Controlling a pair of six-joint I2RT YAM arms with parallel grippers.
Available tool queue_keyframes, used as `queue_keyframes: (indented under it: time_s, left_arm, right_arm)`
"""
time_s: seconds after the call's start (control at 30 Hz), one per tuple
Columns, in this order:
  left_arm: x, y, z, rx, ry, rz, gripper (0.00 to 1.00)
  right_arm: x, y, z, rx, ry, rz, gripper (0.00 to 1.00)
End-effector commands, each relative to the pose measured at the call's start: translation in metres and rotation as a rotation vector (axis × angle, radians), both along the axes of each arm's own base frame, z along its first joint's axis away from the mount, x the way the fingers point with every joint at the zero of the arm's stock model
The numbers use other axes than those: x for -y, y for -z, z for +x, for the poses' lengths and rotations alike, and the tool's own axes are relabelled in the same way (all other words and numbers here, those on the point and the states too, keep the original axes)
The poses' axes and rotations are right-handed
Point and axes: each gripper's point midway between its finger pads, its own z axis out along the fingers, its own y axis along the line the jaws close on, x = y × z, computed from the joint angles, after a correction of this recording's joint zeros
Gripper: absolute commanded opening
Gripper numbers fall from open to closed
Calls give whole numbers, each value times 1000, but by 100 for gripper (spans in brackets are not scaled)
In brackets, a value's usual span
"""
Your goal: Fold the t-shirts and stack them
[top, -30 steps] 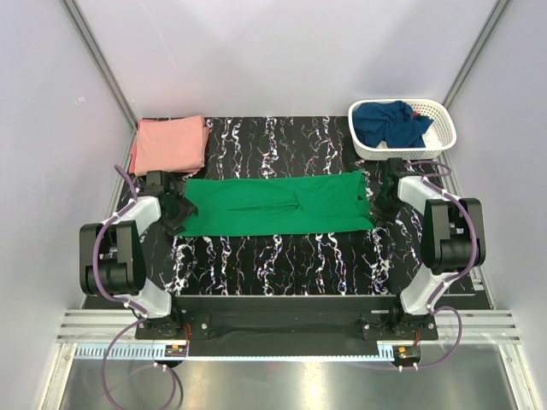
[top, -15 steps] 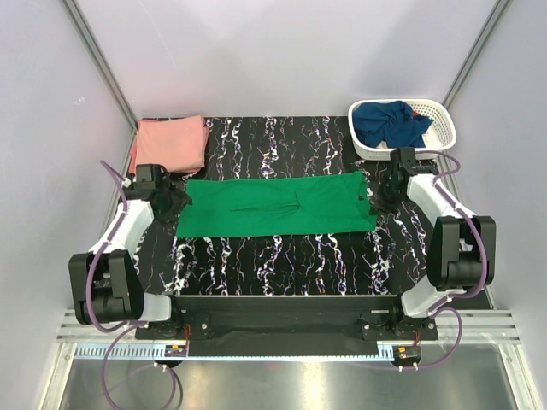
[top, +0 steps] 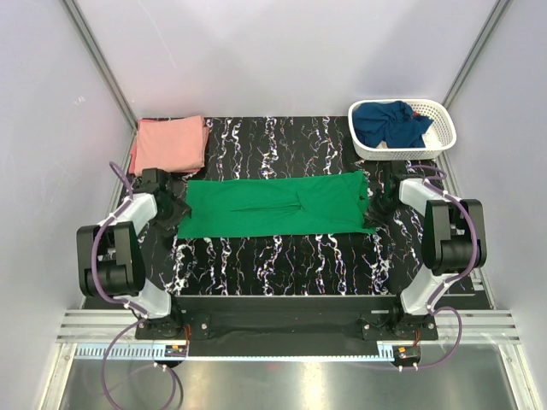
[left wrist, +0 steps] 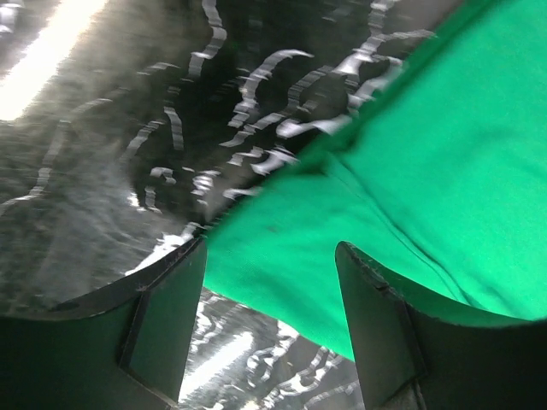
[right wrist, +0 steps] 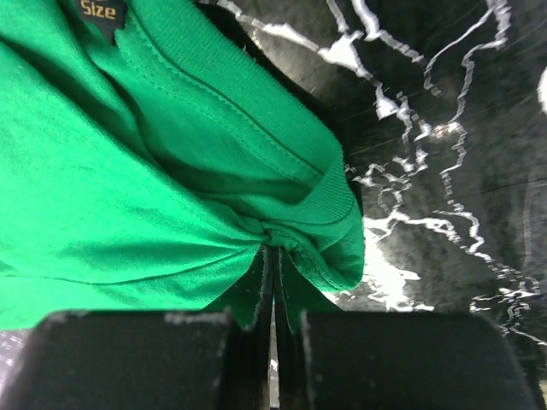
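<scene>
Green cotton is lying in the middle of the black marbled table [top: 282,256]. The green t-shirt [top: 278,203] is spread flat there as a long, narrow band. Its long axis is running from left to right across the table, parallel to the near edge where the arms are bolted. The collar end is pointing toward the right arm and the other end toward the left arm. In the right wrist view a dark neck label [right wrist: 102,12] with the word "Size" is showing above the ribbed collar [right wrist: 320,205].

The right gripper [right wrist: 273,256] is sitting at the right end of the shirt. Its fingers are pressed together and are pinching a small bunch of green fabric just beside the collar band, so the cloth is gathering in little folds at the pinch.

The left gripper [left wrist: 269,282] is standing at the left end of the shirt, at its near corner. Its jaws are spread apart, and in the wrist view the edge of the green cloth is lying between the two dark fingers [left wrist: 162,325]. Whether they are touching the cloth, I cannot tell.

The salmon pink t-shirt [top: 170,143] is resting folded at the far left corner of the table, apart from the green one. The navy blue t-shirt [top: 391,122] is lying crumpled inside the white lattice basket [top: 444,128] at the far right corner.
</scene>
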Motion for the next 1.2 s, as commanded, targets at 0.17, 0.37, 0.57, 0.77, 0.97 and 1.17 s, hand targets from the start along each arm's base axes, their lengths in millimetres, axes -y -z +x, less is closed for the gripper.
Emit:
queue_keyframes:
  time_s: [0.17,0.37,0.57,0.77,0.97,1.17]
  left_arm:
    - [-22,10,-13,-66,-55,101,67]
    - [-16,-37,-25,77,-85,83,68]
    - [17,-115,14,434,160,-2,70]
    - [38,-85,56,365,380,-105,67]
    - [44,-51,72,265,492,-121,63]
    - [57,-27,73,230,552,-116,61]
  right_arm:
    - [28,4,13,33,-35,-155,0]
    - [69,4,7,-56,14,-312,0]
    - [62,-22,20,6,39,-231,4]
    - [16,-79,41,236,32,32,21]
    - [-11,-108,65,370,-10,189,18]
    - [-14,-111,76,389,-23,208,18]
